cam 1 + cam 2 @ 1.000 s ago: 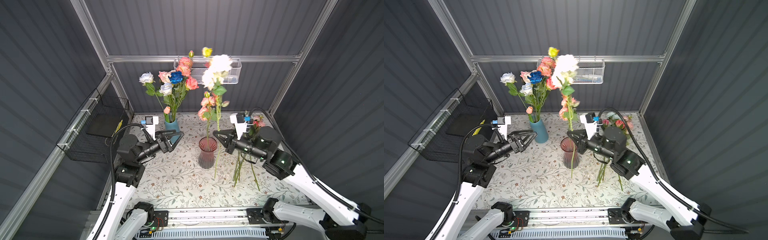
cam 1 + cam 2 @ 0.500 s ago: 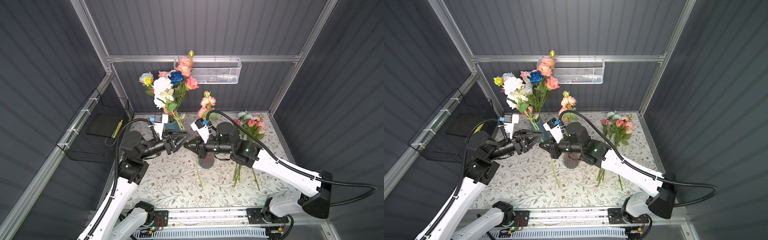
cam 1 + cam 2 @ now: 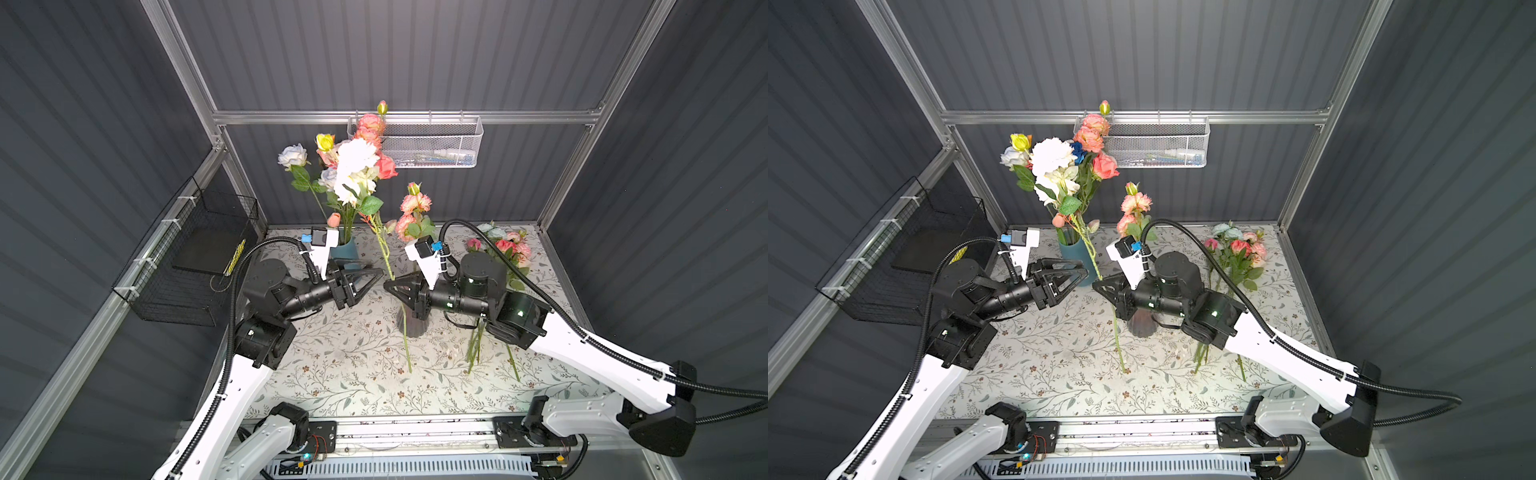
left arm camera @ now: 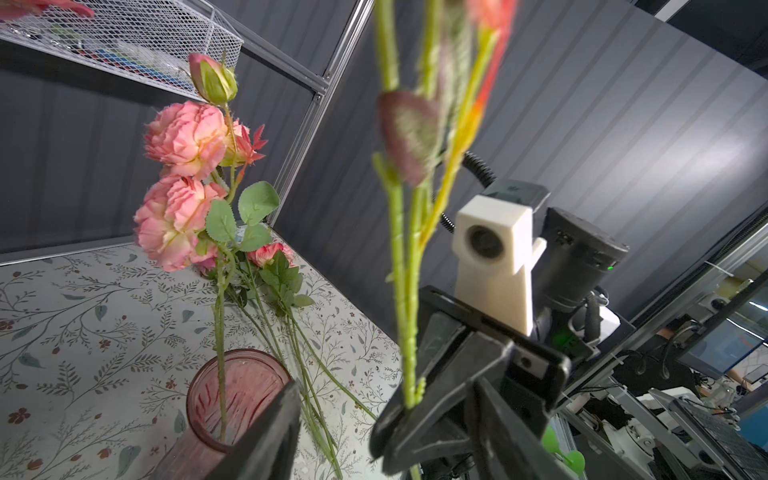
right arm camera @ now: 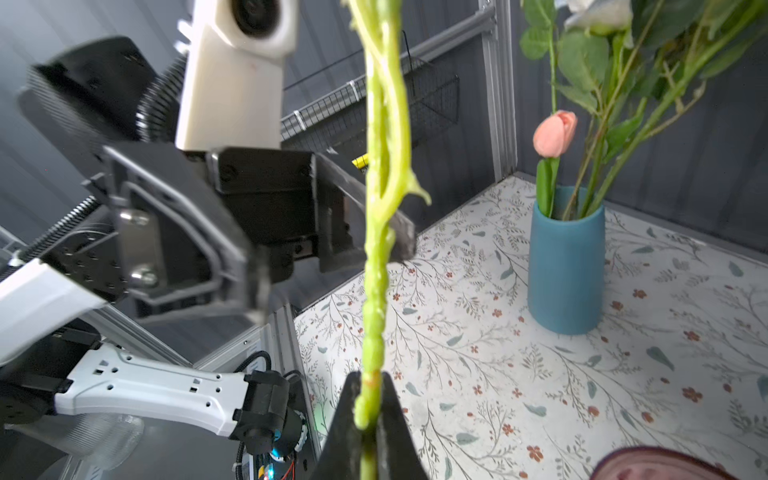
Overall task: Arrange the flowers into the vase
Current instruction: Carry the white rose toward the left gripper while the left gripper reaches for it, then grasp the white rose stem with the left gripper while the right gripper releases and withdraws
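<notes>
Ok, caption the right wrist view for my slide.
Right fingers pinch a green stem, blue vase beyond.

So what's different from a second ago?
The right gripper carried the white flower left, toward the left gripper, which reached in, open. The right one kept hold of the stem. The pink vase, teal vase and flowers lying on the table stayed put.

Robot lab: aluminium frame, panelled walls

**Bright Top Light, Soft Close-Ups**

Bright light is falling from above onto the patterned table, while the dark walls are sitting dimmer. In both wrist views the close stem is blurring out of focus.
</notes>
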